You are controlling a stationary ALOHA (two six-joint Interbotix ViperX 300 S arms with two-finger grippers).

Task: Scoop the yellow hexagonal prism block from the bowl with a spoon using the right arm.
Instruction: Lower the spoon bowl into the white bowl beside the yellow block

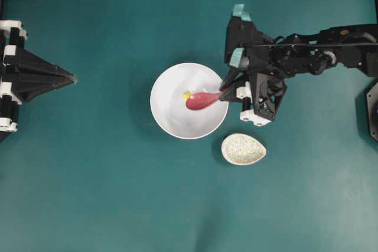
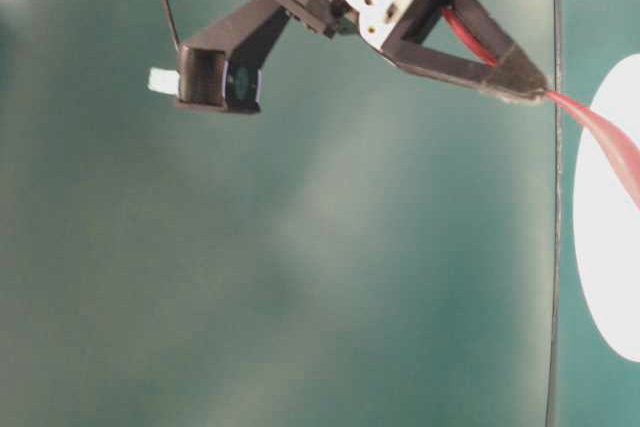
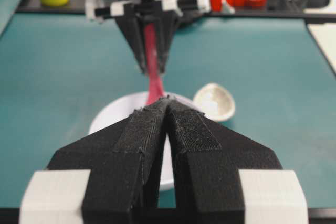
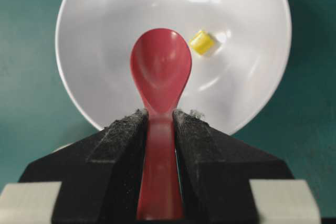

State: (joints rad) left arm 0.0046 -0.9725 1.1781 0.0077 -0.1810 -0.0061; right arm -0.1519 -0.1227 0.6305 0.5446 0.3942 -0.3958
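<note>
Right end effector (image 4: 160, 129) clamped on the spoon (image 4: 160, 72) handle; empty scoop sits inside the white bowl (image 4: 94, 14). Yellow hexagonal prism block (image 4: 201, 42) lies in the bowl just beside the scoop (not touching). Left end effector (image 3: 167, 103) closed, holding nothing, well apart.

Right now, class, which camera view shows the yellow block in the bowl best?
The right wrist view: the yellow block lies unobstructed in the white bowl, just right of the red spoon. Overhead it is a tiny speck beside the scoop. The table-level and left wrist views don't show it.
</note>
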